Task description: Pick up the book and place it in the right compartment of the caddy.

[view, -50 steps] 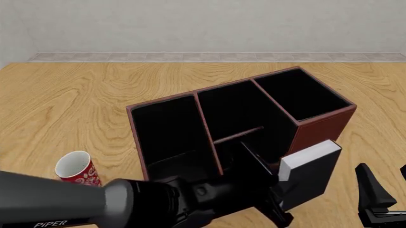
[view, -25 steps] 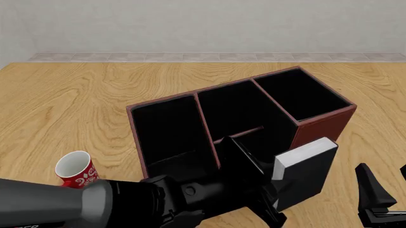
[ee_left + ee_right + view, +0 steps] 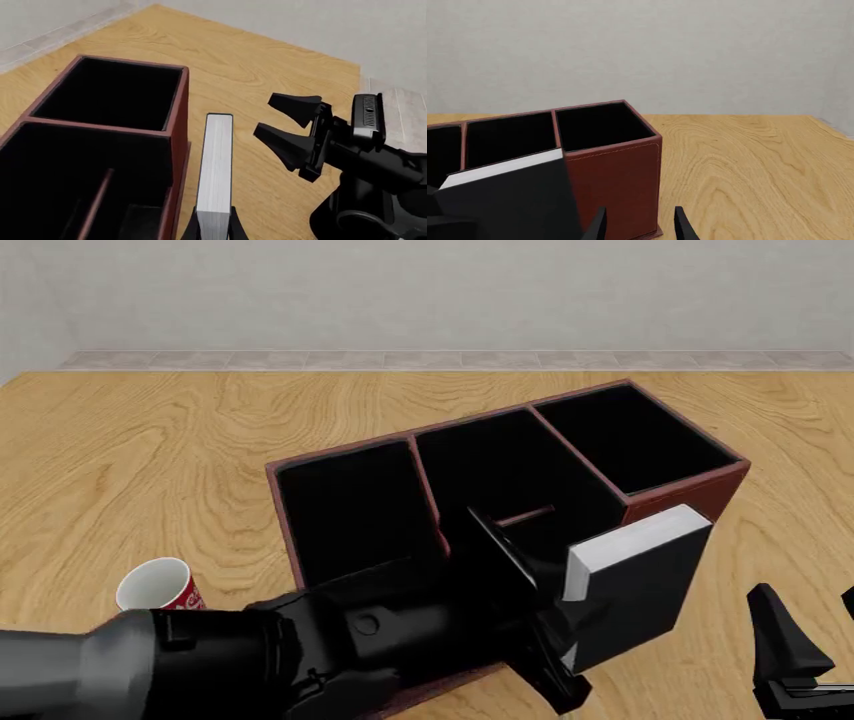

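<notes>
- Pale grey walls with a tiled skirting band back a wood-grain worktop (image 3: 160,440) that carries everything in view.
- On the worktop sits the caddy (image 3: 400,510), a reddish-brown box with a black interior split into several sections.
- At its tall end is the right compartment (image 3: 634,440), squarish and black-lined; nothing shows inside it.
- The book (image 3: 641,575), black-covered with white page edges, is held up off the worktop, tilted, just beside the tall end wall on the near side and outside the right compartment.
- The left gripper (image 3: 213,231) has its jaws pinching the book at the lower end; in the left wrist view the page edges run straight out between the fingers, alongside the caddy's outer wall.
- The left arm crosses the near part of the caddy in the front view and hides its front sections.
- The right gripper (image 3: 639,225) waits low at the near right, apart from the book and caddy, its jaws spread with nothing between them.
- A red-and-white mug (image 3: 158,588) stands on the worktop to the left of the caddy, partly behind the left arm.
</notes>
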